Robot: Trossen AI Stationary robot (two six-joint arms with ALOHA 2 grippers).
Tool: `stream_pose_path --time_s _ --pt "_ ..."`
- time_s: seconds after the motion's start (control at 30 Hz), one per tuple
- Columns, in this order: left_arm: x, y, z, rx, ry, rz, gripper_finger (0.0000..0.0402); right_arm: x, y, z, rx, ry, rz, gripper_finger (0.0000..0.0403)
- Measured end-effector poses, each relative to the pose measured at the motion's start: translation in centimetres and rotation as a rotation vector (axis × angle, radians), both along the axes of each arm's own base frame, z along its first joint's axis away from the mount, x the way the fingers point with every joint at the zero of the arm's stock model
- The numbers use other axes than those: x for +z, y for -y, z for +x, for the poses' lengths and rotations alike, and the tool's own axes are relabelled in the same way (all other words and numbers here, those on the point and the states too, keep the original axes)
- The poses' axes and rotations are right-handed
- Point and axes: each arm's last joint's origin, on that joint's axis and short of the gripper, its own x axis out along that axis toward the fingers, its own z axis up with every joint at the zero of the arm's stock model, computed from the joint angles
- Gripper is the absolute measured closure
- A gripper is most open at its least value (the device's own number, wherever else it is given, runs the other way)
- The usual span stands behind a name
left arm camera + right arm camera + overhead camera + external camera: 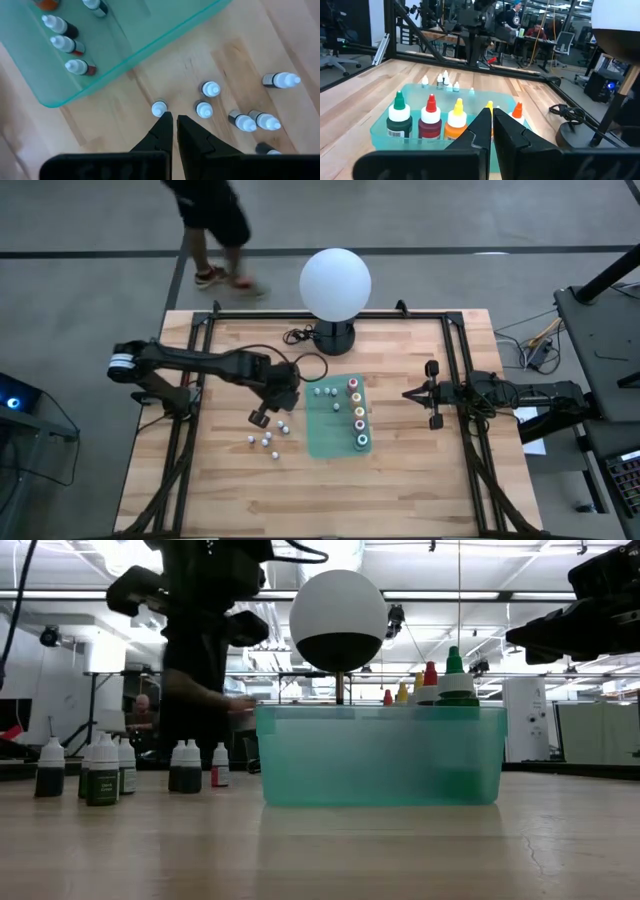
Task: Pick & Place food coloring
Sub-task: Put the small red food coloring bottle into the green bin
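Wooden table (400,480) under closed, empty pincers (174,120) (492,116); person (210,220) behind.

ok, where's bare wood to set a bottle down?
Free: the wide strip along the table's near edge, and between the translucent green tray and the shut right gripper. Crowded: the small white-capped bottles under the shut left gripper, left of the tray.

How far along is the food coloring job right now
Done: five big coloured-cap bottles and a few small bottles sit in the green tray. In hand: nothing; the left gripper is shut and empty above the loose small bottles. Left: about six on the table. The right gripper waits shut at the right.
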Motion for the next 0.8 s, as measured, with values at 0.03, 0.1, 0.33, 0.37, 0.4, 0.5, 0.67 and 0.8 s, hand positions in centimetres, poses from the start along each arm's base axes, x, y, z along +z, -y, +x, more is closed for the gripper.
stream_pose_path --time_s 0.03,0.1,0.33,0.37,0.4,0.5,0.67,0.8 --pt "-0.2 0.0 0.1 0.0 -0.007 0.0 0.0401 0.0 0.0 0.0 0.0 0.0 0.0 0.0394" --pt "-0.4 0.0 0.4 0.0 -0.016 0.0 0.0401 0.0 0.0 0.0 0.0 0.0 -0.001 0.0394" --pt "-1.4 -0.5 1.8 0.011 -0.055 0.0 0.0401 0.0 0.0 0.0 0.001 -0.002 -0.002 0.0394" --pt "-1.5 -0.6 1.9 0.015 -0.062 0.0 0.0401 0.0 0.0 0.0 0.001 -0.004 -0.002 0.0394" --pt "-1.8 -0.7 2.1 0.017 -0.075 -0.001 0.0401 0.0 0.0 0.0 0.0 -0.004 0.0 0.0394" --pt "-2.4 -1.0 2.6 0.025 -0.093 -0.001 0.0401 0.0 0.0 0.0 0.001 -0.006 -0.002 0.0394" --pt "-3.4 -1.2 2.8 0.033 -0.129 -0.004 0.0401 0.0 0.0 0.0 0.0 -0.005 -0.001 0.0394" --pt "-3.7 -1.2 3.0 0.034 -0.133 -0.004 0.0401 0.0 0.0 0.0 0.0 -0.005 -0.001 0.0394"
